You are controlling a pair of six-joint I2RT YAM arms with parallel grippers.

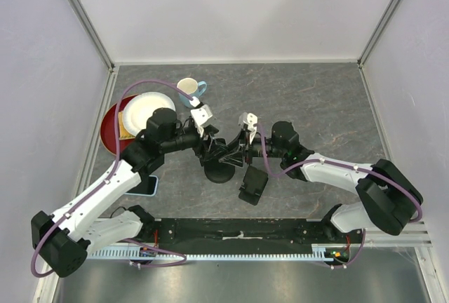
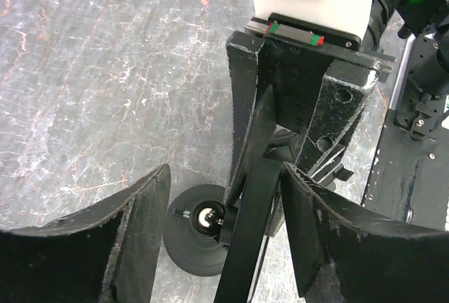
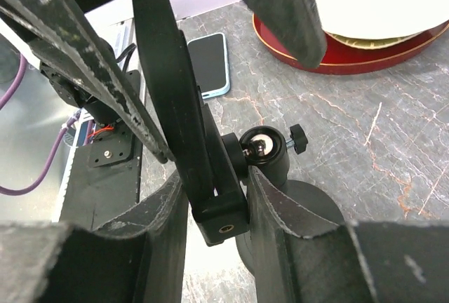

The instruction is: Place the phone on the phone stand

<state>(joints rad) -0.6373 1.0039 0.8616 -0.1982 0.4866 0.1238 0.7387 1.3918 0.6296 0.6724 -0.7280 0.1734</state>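
The black phone stand [image 1: 219, 172] stands mid-table, a round base with a ball joint [image 3: 261, 145] and a tilted holder bar [image 2: 252, 233]. My right gripper [image 3: 216, 177] is shut on the lower end of the holder [image 3: 221, 215]; it also shows in the top view [image 1: 229, 154]. My left gripper [image 2: 226, 170] is open, its fingers straddling the holder bar from the other side, the right finger close against it; in the top view it is beside the stand [image 1: 209, 150]. The phone [image 3: 209, 61], in a light blue case, lies flat near the left arm [image 1: 147, 186], partly hidden by it.
A red plate [image 1: 111, 135] carrying a white plate [image 1: 149, 106] and a slice of toast sits at the left. A light blue mug [image 1: 188, 87] stands behind it. A black box-like object [image 1: 252, 185] lies just right of the stand. A black rail [image 1: 238, 231] runs along the near edge.
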